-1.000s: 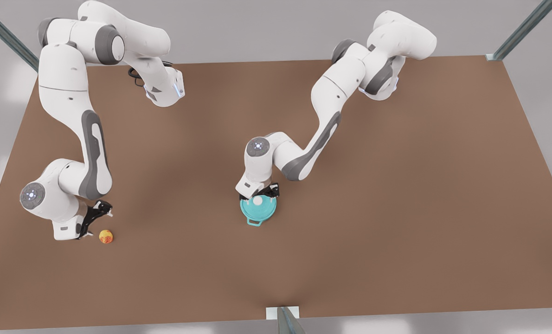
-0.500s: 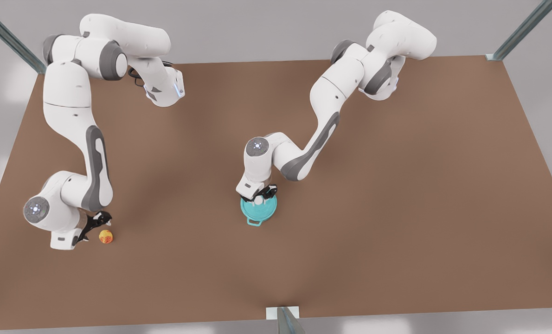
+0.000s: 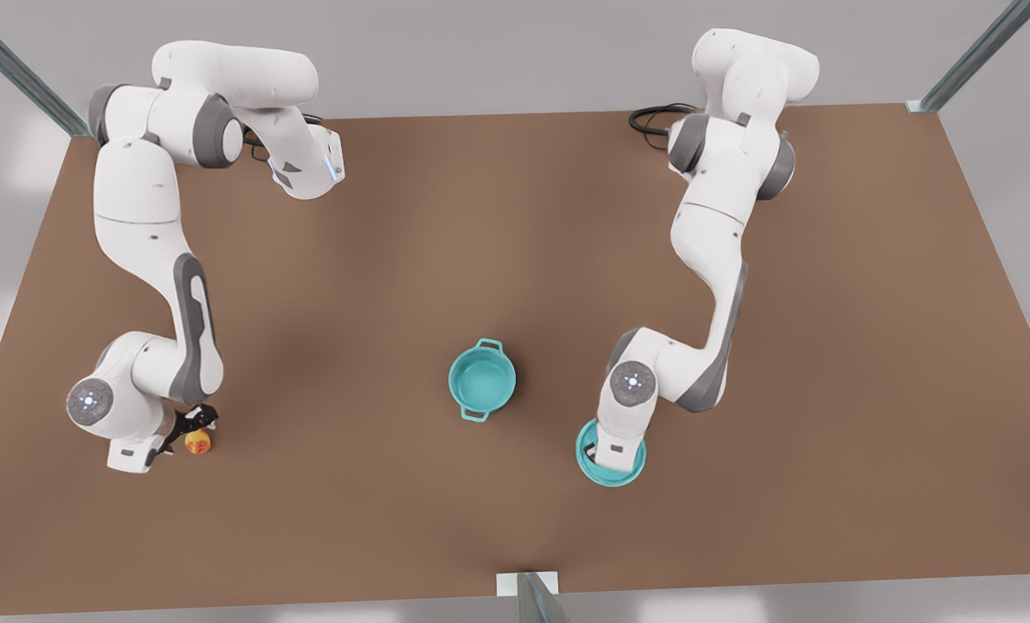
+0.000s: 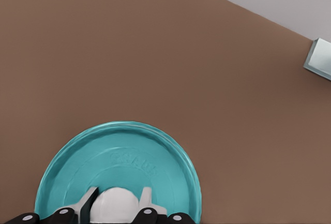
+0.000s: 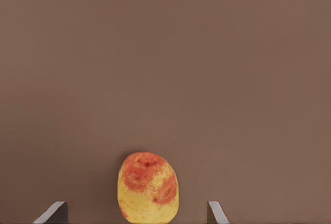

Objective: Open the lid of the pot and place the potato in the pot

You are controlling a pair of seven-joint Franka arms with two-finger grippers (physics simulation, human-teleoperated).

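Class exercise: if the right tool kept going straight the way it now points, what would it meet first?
Most likely the potato: it lies between the right tool's open fingertips, with the table under it. How near they are is unclear.

This is a bare simulated robot test cell, not a home or kitchen. A plain brown table (image 3: 515, 260) fills it, ringed by featureless grey surroundings, with slanted metal frame struts (image 3: 974, 56) rising at its far corners and a small metal bracket (image 3: 528, 584) at its near edge. Two white Franka arms (image 3: 714, 251) are mounted on the table's far side.
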